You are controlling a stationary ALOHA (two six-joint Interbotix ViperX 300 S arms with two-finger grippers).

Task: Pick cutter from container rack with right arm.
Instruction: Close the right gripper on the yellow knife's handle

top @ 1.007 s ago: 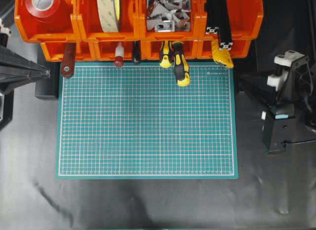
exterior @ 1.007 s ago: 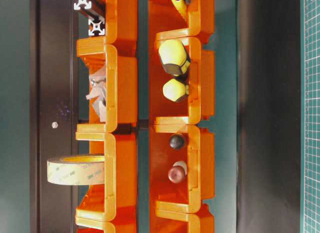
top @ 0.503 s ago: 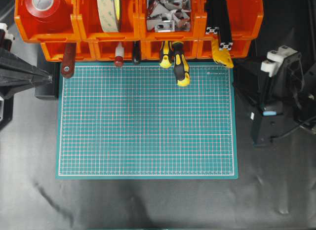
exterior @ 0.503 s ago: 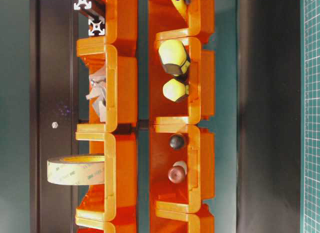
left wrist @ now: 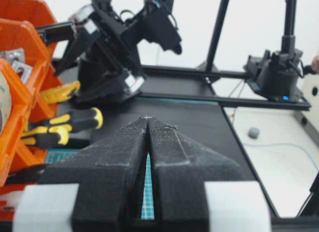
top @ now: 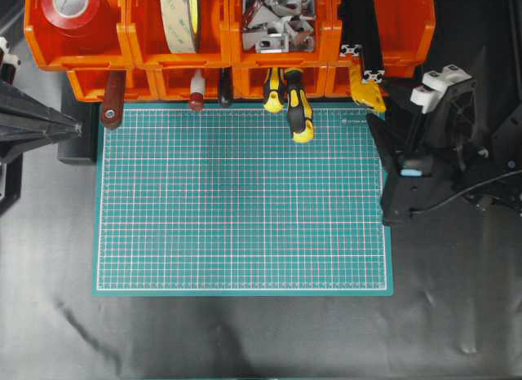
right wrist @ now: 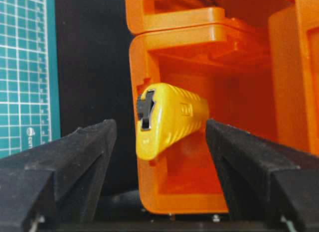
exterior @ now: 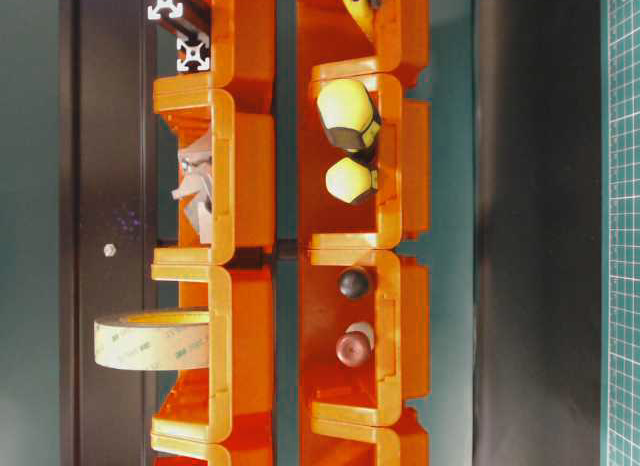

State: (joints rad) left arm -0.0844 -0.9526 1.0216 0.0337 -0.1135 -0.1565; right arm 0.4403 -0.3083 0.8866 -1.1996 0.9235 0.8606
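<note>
1. The cutter (right wrist: 167, 117) is seen lodged in the rightmost lower bin of the container rack (top: 228, 46), its yellow end sticking out of the bin's open front; from overhead the same yellow end (top: 367, 90) is seen just beyond the far right corner of the green mat (top: 241, 201).
2. The right gripper (right wrist: 159, 157) is aimed at the rack, and its jaws are spread wide, one black finger (right wrist: 65, 162) on each side of the cutter's end; no contact with the cutter is seen.
3. From overhead, the right arm (top: 424, 152) is found at the mat's right edge, close beside the rack's right end.
4. The left gripper (left wrist: 147, 123) is kept off the mat's left edge, and its jaws are pressed together with nothing between them.
5. Two yellow-and-black screwdrivers (top: 298, 111) are seen protruding from a lower bin of the rack, left of the cutter, with their handles over the mat's far edge.
6. A red tape roll (top: 72, 5), a pale tape roll (top: 179, 17) and grey metal brackets (top: 277, 17) are held in the rack's upper bins.
7. The mat is laid on a dark surface (top: 245, 335), directly in front of the rack.
</note>
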